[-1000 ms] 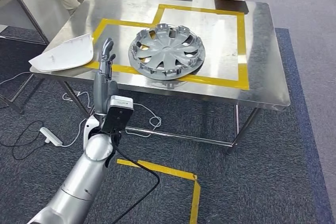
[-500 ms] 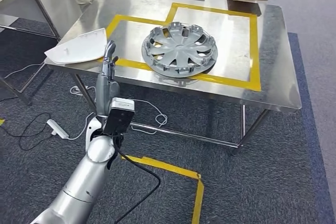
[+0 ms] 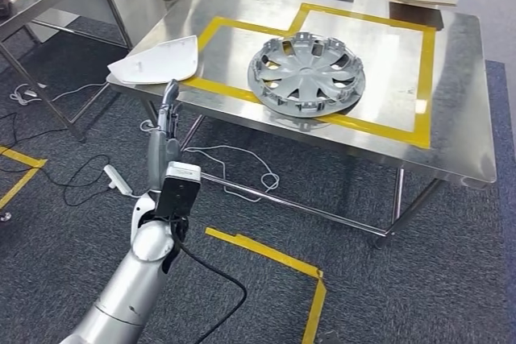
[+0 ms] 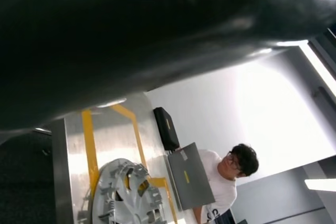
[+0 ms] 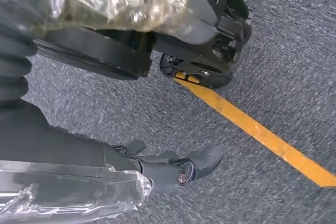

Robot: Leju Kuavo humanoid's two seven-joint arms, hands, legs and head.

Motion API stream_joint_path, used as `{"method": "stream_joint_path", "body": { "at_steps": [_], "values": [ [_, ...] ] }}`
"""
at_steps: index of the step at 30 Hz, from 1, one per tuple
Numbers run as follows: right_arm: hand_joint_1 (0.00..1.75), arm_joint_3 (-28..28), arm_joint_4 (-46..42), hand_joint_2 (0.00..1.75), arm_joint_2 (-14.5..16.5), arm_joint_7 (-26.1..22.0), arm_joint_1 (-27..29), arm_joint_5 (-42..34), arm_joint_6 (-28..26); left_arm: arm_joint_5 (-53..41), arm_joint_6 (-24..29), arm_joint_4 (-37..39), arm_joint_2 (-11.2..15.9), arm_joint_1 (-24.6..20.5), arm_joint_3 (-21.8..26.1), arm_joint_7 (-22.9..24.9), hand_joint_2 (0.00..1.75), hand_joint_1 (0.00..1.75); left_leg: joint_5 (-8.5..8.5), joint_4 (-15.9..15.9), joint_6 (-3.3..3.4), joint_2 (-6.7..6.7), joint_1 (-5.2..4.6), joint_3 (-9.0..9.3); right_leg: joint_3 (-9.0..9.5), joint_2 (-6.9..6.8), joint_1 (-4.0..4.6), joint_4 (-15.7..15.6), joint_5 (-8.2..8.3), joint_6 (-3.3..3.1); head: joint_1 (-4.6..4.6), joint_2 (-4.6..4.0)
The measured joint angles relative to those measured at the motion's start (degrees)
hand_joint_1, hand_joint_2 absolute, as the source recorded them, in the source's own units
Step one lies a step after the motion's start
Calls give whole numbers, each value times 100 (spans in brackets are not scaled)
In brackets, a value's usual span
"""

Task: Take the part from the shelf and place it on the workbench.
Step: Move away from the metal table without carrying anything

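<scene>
The left hand (image 3: 165, 122) is the closest thing to the robot in the head view. It is held up in front of the body, below the front edge of the table (image 3: 462, 118), with its fingers (image 3: 170, 94) pointing up toward the edge. The fingers look straight and close together, and they hold nothing.

The right hand (image 5: 174, 169) hangs low over the grey carpet (image 5: 277, 66), near a yellow line (image 5: 257, 129) on the floor. Its fingers are stretched out and a little apart, and they hold nothing too.

Just past the left hand, a flat white part (image 3: 155, 60) lies on the near left corner of the table. It sticks out a bit over the edge. Its long side runs left to right.

Farther back and to the right, the round grey wheel cover (image 3: 306, 74) lies flat on the table, inside the yellow tape square (image 3: 426, 62). It looks like the part is already put down. It lies up and to the right of the left hand, which is the nearer one, and well apart from it.

A person (image 4: 228, 174) stands behind the table.
</scene>
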Motion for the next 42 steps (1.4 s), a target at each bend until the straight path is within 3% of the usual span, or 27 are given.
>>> {"method": "stream_joint_path", "body": {
  "at_steps": [2, 4, 6, 8, 9, 10, 11, 13, 14, 15, 17, 19, 20, 21, 23, 25, 26, 28, 31, 32, 34, 35, 37, 38, 40, 41, 42],
  "values": [
    [0, -1, 0, 175, 0, -2, 6, -51, -12, 185, -147, 3, -15, 103, -8, 18, 0, 0, -7, -181, 69, 58, -43, 59, -7, -102, 31, 16, -18, 41, 8, 0],
    [0, -4, -1, 175, 0, -16, 8, -120, -32, 430, -295, 25, -35, 327, -27, 19, 0, 0, 13, -203, 147, -49, -36, 41, -3, -154, 22, 22, -54, 88, 15, 0],
    [0, -17, -2, 175, 0, -46, 12, -202, -45, 679, -401, 82, -83, 598, -70, 4, 0, 0, 48, -234, 228, -160, -11, 32, -133, 51, 0, 305, -276, 136, 35, 0],
    [0, -48, -2, 175, 0, -67, 31, -272, -54, 868, -451, 183, -132, 869, -117, -29, 0, 0, 69, -241, 275, -278, -3, 10, -482, 320, -12, 1045, -667, 157, 61, 0],
    [0, -70, -2, 175, 0, -72, 42, -298, -58, 936, -457, 249, -141, 999, -129, -53, 0, 0, 73, -239, 283, -341, -9, 0, -672, 375, -12, 1438, -818, 159, 62, 0],
    [0, -94, -3, 175, 0, -79, 52, -319, -60, 985, -446, 322, -144, 1122, -134, -77, 0, 0, 75, -237, 286, -408, -15, -4, -800, 396, -11, 1682, -870, 156, 61, 0],
    [0, -119, -4, 175, 0, -90, 59, -337, -61, 1021, -426, 396, -144, 1233, -136, -100, 0, 0, 76, -234, 287, -481, -20, -5, -827, 407, -10, 1707, -803, 147, 60, 0],
    [0, -156, -6, 175, 0, -111, 71, -361, -62, 1056, -382, 533, -146, 1401, -137, -129, 0, 0, 79, -225, 282, -645, -23, 3, -561, 503, -16, 1099, -388, 112, 60, 0],
    [0, -167, -7, 175, 0, -119, 75, -369, -61, 1063, -368, 586, -148, 1455, -138, -140, 0, 0, 82, -218, 274, -722, -26, 1, -368, 663, -28, 688, -204, 92, 59, 0],
    [0, -174, -7, 175, 1, -126, 80, -376, -61, 1065, -361, 630, -149, 1491, -140, -147, 0, 0, 88, -203, 259, -794, -28, -13, -208, 816, -45, 342, -86, 81, 55, 0],
    [0, -193, -8, 175, 2, -131, 88, -385, -60, 1066, -358, 698, -146, 1530, -143, -156, 0, 0, 120, -186, 195, -929, -13, -69, -70, 996, -55, 83, -57, 69, 51, 0],
    [0, -219, -11, 175, 18, -133, 91, -389, -61, 1066, -355, 746, -136, 1558, -141, -160, 0, 0, 147, -178, 120, -1052, 8, -120, -44, 868, -56, 59, -37, 41, 55, 0],
    [0, -231, -14, 175, 28, -134, 92, -390, -61, 1066, -352, 762, -132, 1568, -139, -162, 0, 0, 106, -128, 90, -1007, 0, -150, -31, 789, -66, 38, -22, 14, 45, 0],
    [0, -241, -17, 175, 38, -136, 95, -390, -60, 1065, -349, 774, -128, 1571, -139, -164, 0, 0, 0, 17, 58, -887, -10, -218, -17, 696, -78, 13, -8, -17, 14, 0],
    [0, -258, -21, 175, 44, -138, 109, -397, -58, 1057, -323, 794, -126, 1577, -139, -150, 0, 0, -367, 645, -6, -533, -9, -497, -1, 504, -75, -10, -3, -61, -44, 0],
    [0, -273, -22, 175, 44, -140, 124, -414, -57, 1026, -248, 837, -119, 1604, -137, -103, 0, 0, -644, 1309, -57, -367, 24, -782, -2, 305, -63, -6, -12, -76, -63, 0],
    [0, -284, -22, 175, 44, -143, 126, -428, -57, 1013, -181, 880, -110, 1634, -132, -81, 0, 0, -637, 1402, -69, -341, 37, -804, -2, 217, -61, -6, -17, -76, -65, 0],
    [0, -309, -23, 175, 46, -148, 127, -463, -58, 1046, -37, 1008, -74, 1746, -94, -68, 0, 0, -347, 951, -65, -267, 49, -516, 14, 68, -59, -5, -33, -65, -66, 0],
    [0, -357, -26, 175, 54, -150, 135, -514, -57, 1241, 167, 1194, -8, 1978, 57, -85, 0, 0, -27, -83, 15, 76, -10, 54, 47, -99, -19, 9, -75, -5, -66, 1],
    [0, -381, -28, 175, 56, -150, 139, -527, -50, 1346, 219, 1238, 10, 2069, 140, -73, 0, 0, -35, -195, 45, 131, -35, 100, 55, -156, -1, 11, -88, 20, -63, 1],
    [0, -429, -38, 175, 56, -151, 143, -550, -22, 1572, 253, 1317, 51, 2328, 406, -30, 0, 0, -37, -231, 107, 44, -41, 101, 83, -258, 9, -3, -115, 71, -57, 1],
    [0, -450, -44, 175, 54, -151, 141, -559, -7, 1647, 216, 1347, 71, 2487, 599, -7, 0, 0, -26, -252, 139, -15, -28, 109, 82, -204, 1, 19, -162, 99, -49, 0],
    [0, -494, -52, 175, 50, -150, 145, -565, 13, 1648, 51, 1403, 92, 2760, 1067, 30, 0, 0, 4, -289, 210, -129, 4, 124, -69, 88, -20, 375, -421, 137, -28, 0],
    [0, -521, -54, 175, 48, -149, 150, -564, 17, 1611, -38, 1431, 95, 2855, 1295, 43, 0, 0, 10, -290, 231, -193, 6, 117, -234, 255, -26, 743, -616, 145, -16, 0],
    [0, -570, -55, 175, 48, -146, 156, -561, 30, 1526, -166, 1491, 93, 2990, 1681, 55, 0, 0, 15, -286, 252, -348, -1, 109, -604, 386, -26, 1520, -916, 152, -12, 0],
    [0, -584, -55, 175, 48, -146, 154, -558, 36, 1482, -198, 1519, 88, 3041, 1826, 61, 0, 0, 15, -282, 252, -433, -5, 111, -693, 399, -25, 1677, -910, 151, -12, 0],
    [0, -591, -56, 175, 48, -146, 150, -554, 42, 1435, -220, 1543, 76, 3083, 1957, 67, 0, 0, 15, -275, 251, -525, -7, 115, -671, 410, -26, 1592, -782, 147, -11, 0]
  ]
}}
